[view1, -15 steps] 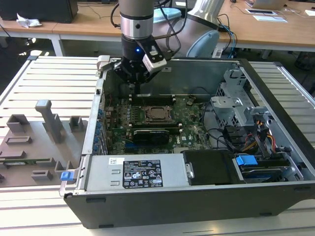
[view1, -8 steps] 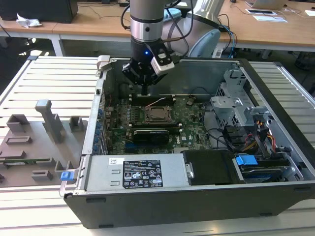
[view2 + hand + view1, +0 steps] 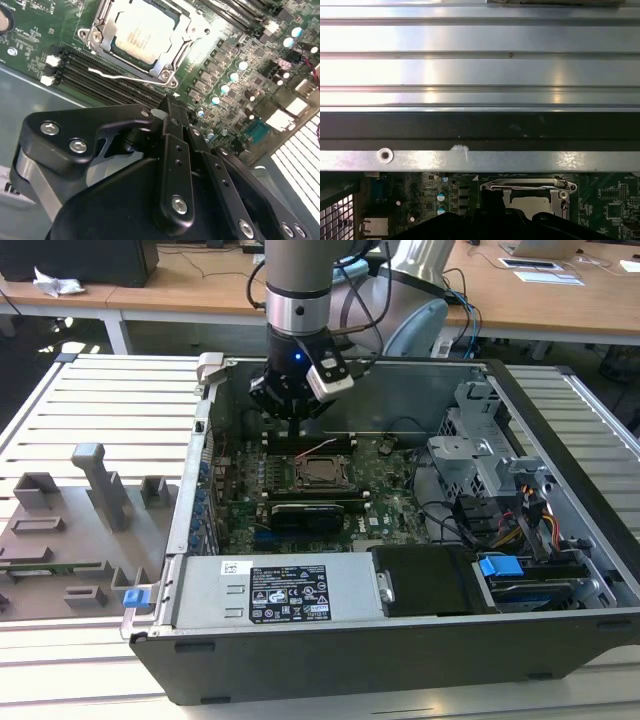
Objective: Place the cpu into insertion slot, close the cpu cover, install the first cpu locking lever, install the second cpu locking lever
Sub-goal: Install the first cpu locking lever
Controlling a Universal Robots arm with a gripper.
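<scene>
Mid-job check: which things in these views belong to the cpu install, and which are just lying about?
Job:
- cpu, seated in the insertion slot
- cpu cover, down over it
- locking lever, a thin wire beside the socket
- gripper, above the board

Lying about:
- memory slots
- power supply
- grey fixture blocks at the exterior view's left
- blue connector

Ribbed metal table surface beyond the black case wall and its silvery flange. Inside the case: green motherboard, cpu cover down over the cpu. My gripper body is dark, just beside the socket.
</scene>
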